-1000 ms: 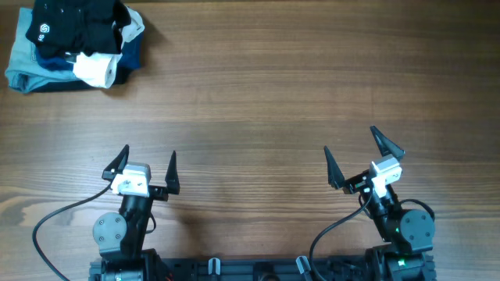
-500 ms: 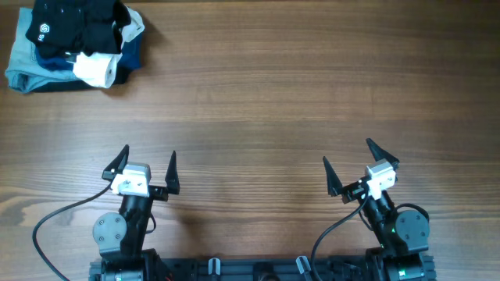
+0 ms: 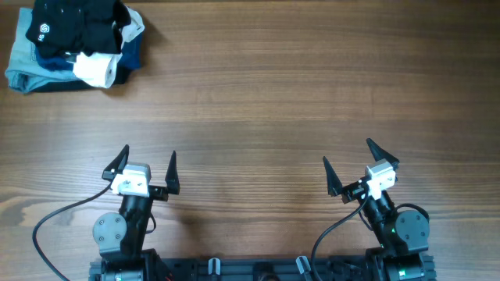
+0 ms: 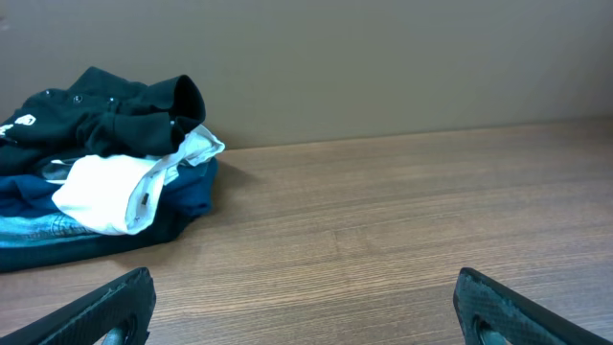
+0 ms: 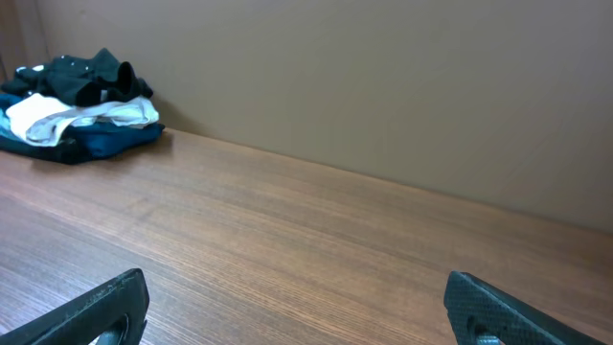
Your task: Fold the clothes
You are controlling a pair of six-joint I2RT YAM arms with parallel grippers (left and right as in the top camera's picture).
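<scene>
The clothes, a crumpled black T-shirt [image 3: 74, 22] with a small white logo, lie on top of a pile at the table's far left corner. The T-shirt also shows in the left wrist view [image 4: 105, 115] and, small and far off, in the right wrist view [image 5: 81, 77]. My left gripper [image 3: 148, 152] stands open near the front edge, far from the pile, with only bare wood between its fingers [image 4: 124, 302]. My right gripper [image 3: 348, 151] is open at the front right, likewise with nothing between its fingertips [image 5: 488, 302].
Under the black shirt lie a rolled white garment [image 3: 95, 69], a navy one [image 3: 129, 58] and a light-blue folded one [image 3: 27, 70]. The wooden table [image 3: 273, 86] stretches between pile and grippers. A plain wall [image 4: 383, 67] rises behind its far edge.
The right gripper has drawn back a little toward the front edge and then stopped. The left arm and the pile have not moved.
</scene>
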